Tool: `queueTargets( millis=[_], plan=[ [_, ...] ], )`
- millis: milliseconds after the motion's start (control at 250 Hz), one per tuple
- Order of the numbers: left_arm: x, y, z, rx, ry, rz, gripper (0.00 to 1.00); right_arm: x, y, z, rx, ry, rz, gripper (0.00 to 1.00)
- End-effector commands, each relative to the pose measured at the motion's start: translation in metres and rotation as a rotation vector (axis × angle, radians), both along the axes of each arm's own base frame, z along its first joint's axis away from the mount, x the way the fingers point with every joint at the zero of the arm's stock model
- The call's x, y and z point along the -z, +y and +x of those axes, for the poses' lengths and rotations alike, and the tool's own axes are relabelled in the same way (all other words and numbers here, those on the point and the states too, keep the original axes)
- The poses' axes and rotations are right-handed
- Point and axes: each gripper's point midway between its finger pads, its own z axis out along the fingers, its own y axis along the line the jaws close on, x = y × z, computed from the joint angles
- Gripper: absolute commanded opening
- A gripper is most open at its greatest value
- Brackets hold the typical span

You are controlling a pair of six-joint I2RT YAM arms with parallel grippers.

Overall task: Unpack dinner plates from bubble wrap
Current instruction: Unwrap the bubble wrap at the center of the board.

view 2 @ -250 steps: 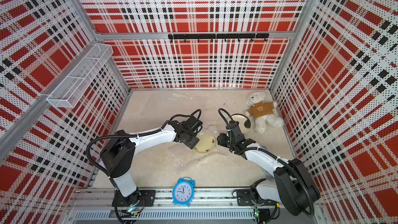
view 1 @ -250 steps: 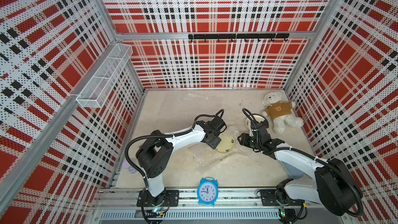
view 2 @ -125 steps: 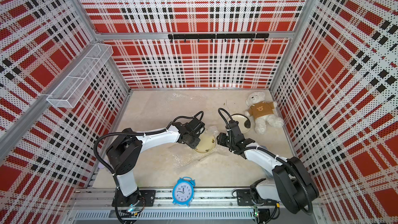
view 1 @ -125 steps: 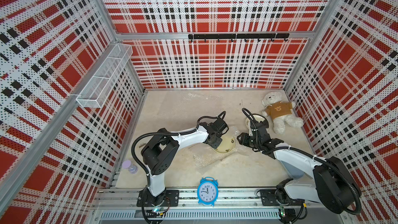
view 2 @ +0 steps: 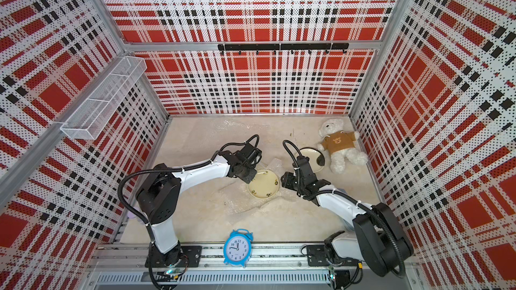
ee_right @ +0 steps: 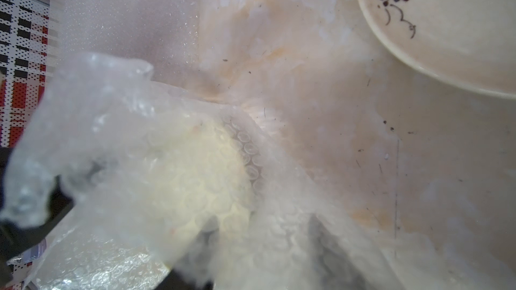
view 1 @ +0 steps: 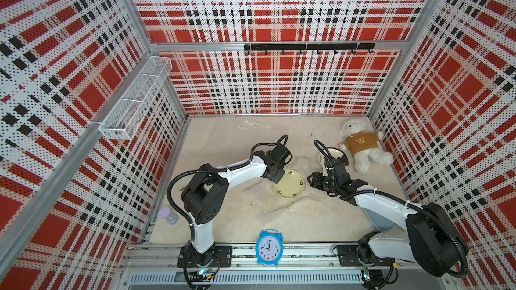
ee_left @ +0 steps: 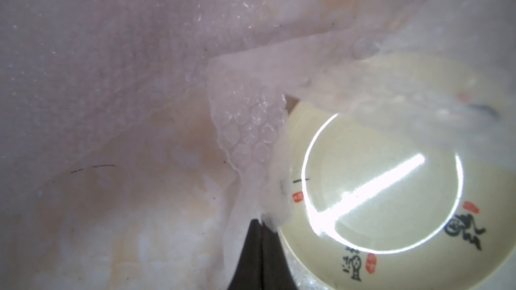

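Bubble wrap [ee_left: 245, 129] edge pinched by closed left gripper [view 1: 276, 178] at 10 o'clock of cream plate [view 1: 290, 188], right gripper [view 1: 312, 182] at 3 o'clock, wrap-covered, finger state unclear.

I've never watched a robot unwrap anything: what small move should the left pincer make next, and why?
Probably peel the bubble wrap sideways, off the cream plate. The left pincer is shut on an edge of it, and a fold covers part of the plate.

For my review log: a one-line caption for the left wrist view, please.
Left gripper shut on a flap of bubble wrap at the rim of a cream plate with dark marks.
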Motion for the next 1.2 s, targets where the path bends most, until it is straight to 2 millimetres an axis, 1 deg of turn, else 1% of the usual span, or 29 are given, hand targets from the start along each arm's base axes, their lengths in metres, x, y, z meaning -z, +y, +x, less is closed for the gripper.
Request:
queueTargets(
  millis=[0,80,212,304,364,476,556,636,664,700,760,792,824,840,888,928,976,1036,1092,1161,1197],
  plan=[
    [-0.017,0.009,0.014,0.001,-0.029,0.026,0.05,-0.002,0.001,0.004,-0.001,-0.019,0.007,0.54],
    [-0.021,0.014,0.025,-0.021,-0.028,0.029,0.05,0.0,0.0,0.004,0.0,-0.014,0.004,0.54],
    [-0.016,0.023,0.041,-0.057,-0.008,0.021,0.05,0.006,-0.003,0.004,0.007,-0.004,0.0,0.54],
    [-0.018,0.028,0.053,-0.085,-0.025,0.009,0.06,0.013,-0.007,0.001,0.012,0.014,-0.008,0.54],
    [-0.021,0.032,0.062,-0.101,-0.037,-0.009,0.08,0.018,-0.01,0.0,0.015,0.022,-0.017,0.54],
    [-0.015,0.045,0.075,-0.136,-0.028,-0.007,0.09,0.026,-0.014,-0.004,0.016,0.038,-0.029,0.54],
    [-0.009,0.054,0.08,-0.152,-0.017,0.0,0.11,0.03,-0.017,-0.006,0.024,0.044,-0.034,0.54],
    [-0.01,0.061,0.088,-0.176,-0.024,-0.022,0.17,0.032,-0.018,-0.009,0.026,0.045,-0.04,0.54],
    [-0.014,0.064,0.091,-0.182,-0.031,-0.03,0.21,0.033,-0.019,-0.009,0.028,0.044,-0.042,0.54],
    [-0.021,0.065,0.096,-0.19,-0.045,-0.043,0.3,0.036,-0.021,-0.011,0.032,0.048,-0.05,0.54],
    [-0.032,0.066,0.103,-0.197,-0.066,-0.068,0.33,0.042,-0.023,-0.013,0.032,0.057,-0.063,0.53],
    [-0.04,0.066,0.108,-0.198,-0.08,-0.082,0.4,0.045,-0.024,-0.014,0.03,0.063,-0.068,0.54],
    [-0.047,0.066,0.11,-0.199,-0.091,-0.087,0.52,0.046,-0.023,-0.014,0.024,0.065,-0.07,0.54],
    [-0.051,0.066,0.11,-0.202,-0.095,-0.087,0.55,0.047,-0.023,-0.014,0.02,0.066,-0.07,0.54],
    [-0.063,0.067,0.109,-0.202,-0.102,-0.091,0.58,0.047,-0.022,-0.015,0.016,0.064,-0.067,0.53],
    [-0.074,0.065,0.106,-0.201,-0.107,-0.121,0.63,0.044,-0.021,-0.014,0.008,0.056,-0.063,0.53],
    [-0.09,0.063,0.1,-0.2,-0.118,-0.158,0.68,0.038,-0.021,-0.013,0.008,0.047,-0.062,0.53],
    [-0.108,0.06,0.088,-0.187,-0.134,-0.199,0.75,0.029,-0.022,-0.011,0.008,0.031,-0.066,0.53],
    [-0.119,0.054,0.071,-0.165,-0.124,-0.236,0.76,0.02,-0.022,-0.01,0.005,0.018,-0.066,0.54],
    [-0.121,0.052,0.046,-0.138,-0.09,-0.238,0.77,0.009,-0.02,-0.008,-0.006,0.006,-0.065,0.54],
    [-0.118,0.048,0.031,-0.121,-0.061,-0.249,0.77,0.005,-0.018,-0.007,-0.012,0.002,-0.064,0.54]
  ],
)
